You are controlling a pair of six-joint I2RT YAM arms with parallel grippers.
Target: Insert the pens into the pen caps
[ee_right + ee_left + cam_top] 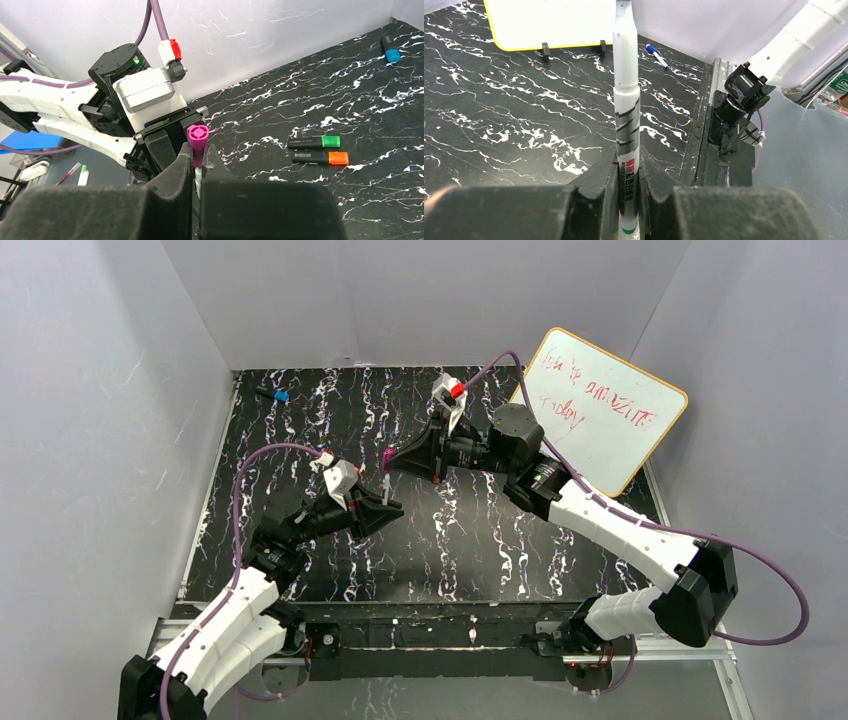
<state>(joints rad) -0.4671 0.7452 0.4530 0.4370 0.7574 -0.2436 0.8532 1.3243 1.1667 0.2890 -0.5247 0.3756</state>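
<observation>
- Your left gripper (628, 167) clamps the white pen (626, 100) upright; the pen's tip runs off the top of the frame.
- Your right gripper (198, 156) pinches the purple cap (198, 135) above the white pen; the grip hides where they meet.

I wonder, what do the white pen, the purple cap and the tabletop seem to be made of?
White pen: likely smooth plastic, faintly glossy, printed label.
Purple cap: moulded opaque plastic, judging by its even colour and crisp rim.
Tabletop: black with white marble-like veining, fairly matte; printed laminate or mat, hard to tell.
</observation>
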